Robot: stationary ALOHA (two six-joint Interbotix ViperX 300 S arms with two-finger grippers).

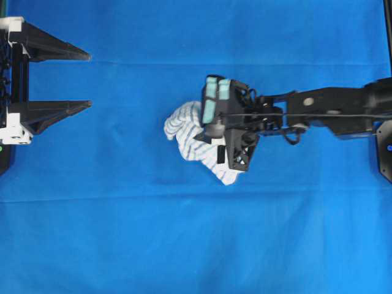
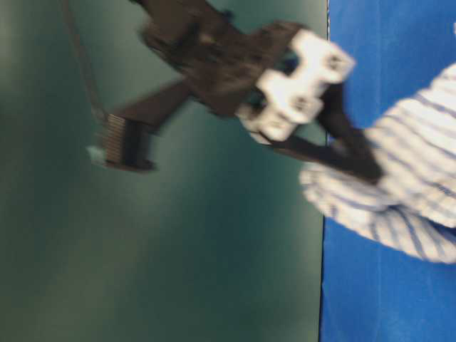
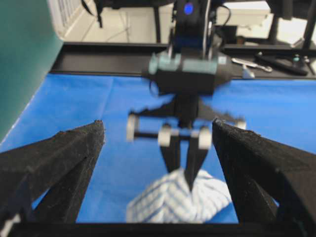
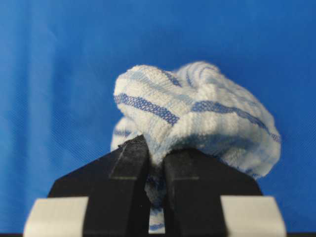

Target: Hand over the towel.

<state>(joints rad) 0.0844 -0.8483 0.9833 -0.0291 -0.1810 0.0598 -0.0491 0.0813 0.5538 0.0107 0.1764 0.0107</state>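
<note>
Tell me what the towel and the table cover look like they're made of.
Towel: soft woven cotton-like cloth, matte; looped nubby weave shows, bunched where the right gripper pinches it. Table cover: thin blue fabric, probably; faint creases, no shine.

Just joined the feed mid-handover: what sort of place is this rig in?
Probably a robotics lab bench: a blue table cover, a green side screen, and cabled equipment with tools behind the table.
</note>
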